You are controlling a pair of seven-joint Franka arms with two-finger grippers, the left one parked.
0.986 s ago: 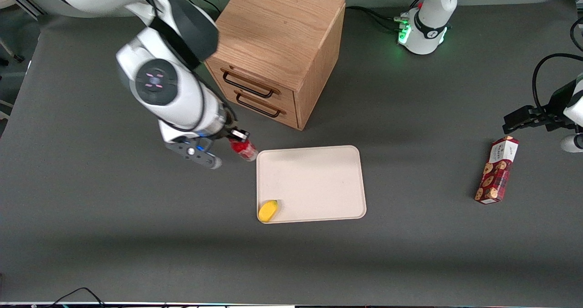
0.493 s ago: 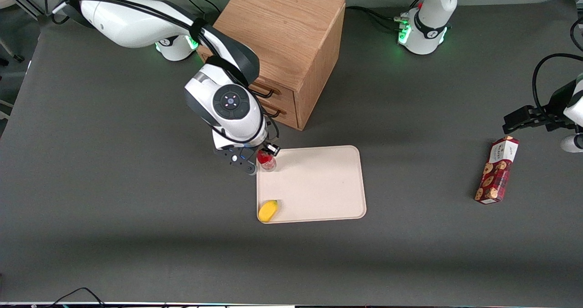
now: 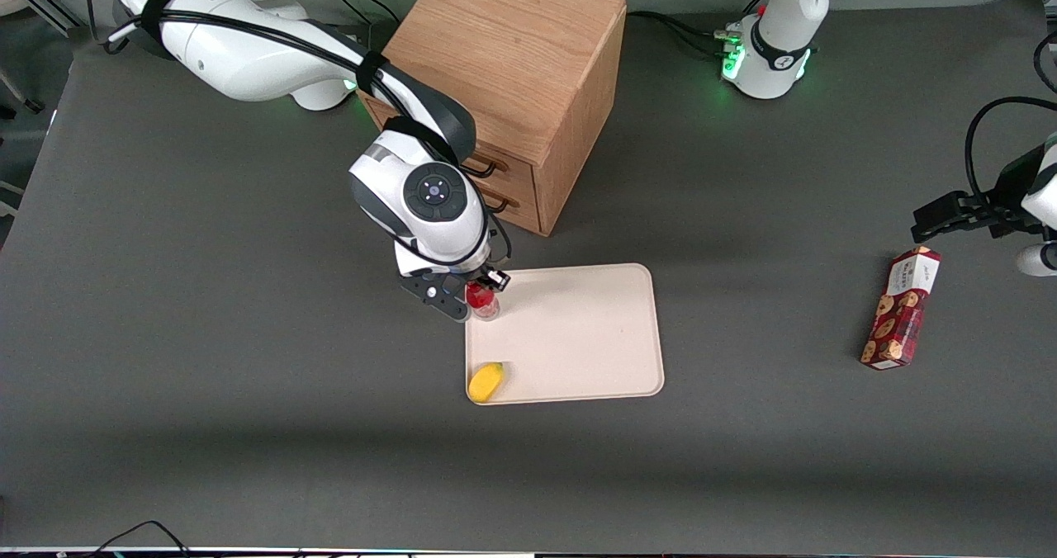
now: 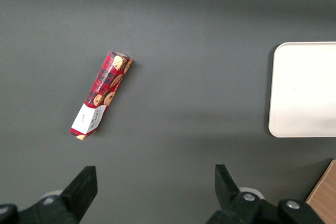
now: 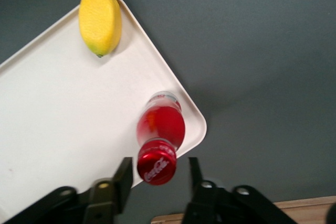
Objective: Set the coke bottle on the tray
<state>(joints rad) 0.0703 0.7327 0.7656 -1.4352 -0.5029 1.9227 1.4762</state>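
Note:
The coke bottle is a tiny red bottle with a red cap. It stands upright on the pale beige tray, at the corner nearest the drawer cabinet and the working arm's end. In the right wrist view the bottle sits just inside the tray's rounded corner. My right gripper hovers directly above it. In the right wrist view the gripper is open, with its fingers on either side of the cap and a gap on both sides.
A yellow lemon lies on the tray's corner nearer the front camera, also in the right wrist view. The wooden drawer cabinet stands just above the tray. A red cookie box lies toward the parked arm's end.
My gripper carried the bottle from the table beside the tray to over the tray's corner. The bottle went from tilted to upright and now stands on the tray.

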